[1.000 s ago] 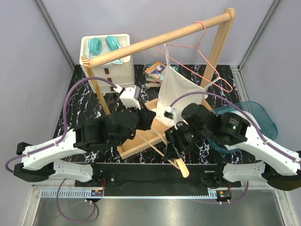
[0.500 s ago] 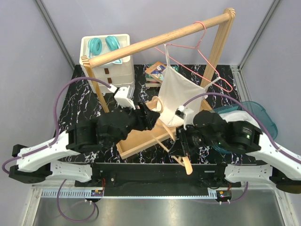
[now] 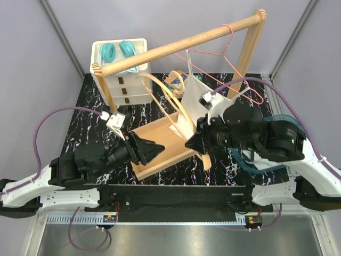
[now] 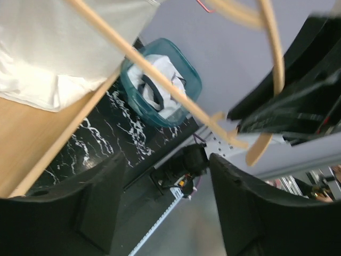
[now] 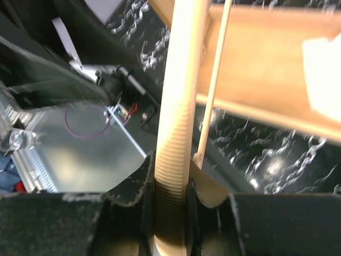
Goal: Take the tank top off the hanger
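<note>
Right claw: you are gripping the wooden hanger by its ridged arm. The jaws are pinching it narrowly from both sides and holding it tilted above the wooden board.
Left claw: your jaws are standing wide with nothing between them. They are pointing toward the board, apart from hanger and cloth.
Tank top: the white cloth is hanging under the wooden rail, one strap reaching up toward the pink wire hanger. The wooden hanger's arms are crossing in front of it, and you cannot tell whether it is looped on them.
Teal basket: it is sitting at the right of the desk, with white cloth lying inside.
</note>
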`<state>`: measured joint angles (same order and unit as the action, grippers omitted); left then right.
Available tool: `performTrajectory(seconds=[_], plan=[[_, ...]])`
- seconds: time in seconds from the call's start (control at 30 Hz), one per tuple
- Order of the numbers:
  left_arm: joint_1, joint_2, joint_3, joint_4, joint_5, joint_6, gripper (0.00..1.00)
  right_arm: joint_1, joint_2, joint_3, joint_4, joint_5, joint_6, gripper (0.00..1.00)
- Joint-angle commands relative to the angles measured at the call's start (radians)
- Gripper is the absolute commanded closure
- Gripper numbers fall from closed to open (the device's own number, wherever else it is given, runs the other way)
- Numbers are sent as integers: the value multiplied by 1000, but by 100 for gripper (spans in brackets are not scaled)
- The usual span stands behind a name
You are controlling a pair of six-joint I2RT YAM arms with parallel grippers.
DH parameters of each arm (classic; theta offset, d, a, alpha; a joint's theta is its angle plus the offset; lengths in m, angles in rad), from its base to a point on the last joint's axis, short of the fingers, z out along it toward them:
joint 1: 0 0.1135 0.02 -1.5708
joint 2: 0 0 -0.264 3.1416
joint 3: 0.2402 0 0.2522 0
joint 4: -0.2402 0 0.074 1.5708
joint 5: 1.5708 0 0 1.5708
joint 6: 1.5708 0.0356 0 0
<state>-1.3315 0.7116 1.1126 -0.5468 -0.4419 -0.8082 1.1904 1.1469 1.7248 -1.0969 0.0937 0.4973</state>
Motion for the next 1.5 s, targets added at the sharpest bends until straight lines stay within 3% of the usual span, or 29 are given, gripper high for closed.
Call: performTrajectory(seconds=[0.0, 0.27, 0.43, 0.67, 0.87, 1.03, 1.23, 1.47], plan=[[-1, -53, -63, 85, 153, -25, 37, 0, 124, 217, 37, 58, -195, 100], [-3, -146, -227, 64, 209, -146, 41, -2, 402, 562, -29, 46, -353, 100], [-3, -94, -244, 45, 250, -158, 39, -2, 566, 818, -113, 9, -379, 100], [-3, 96, -188, -82, 350, -120, 38, 0, 596, 722, -101, -91, -319, 100], [-3, 176, -235, -88, 382, -112, 38, 0, 545, 611, -28, -121, -270, 100], [-3, 201, -263, -79, 365, -86, 38, 0, 596, 714, -35, -71, -198, 98], [-3, 242, -330, -32, 402, -95, 38, 0, 677, 794, -72, -123, -180, 94], [-8, 247, -404, 105, 405, -94, 37, 0, 685, 785, -81, -121, -187, 83]])
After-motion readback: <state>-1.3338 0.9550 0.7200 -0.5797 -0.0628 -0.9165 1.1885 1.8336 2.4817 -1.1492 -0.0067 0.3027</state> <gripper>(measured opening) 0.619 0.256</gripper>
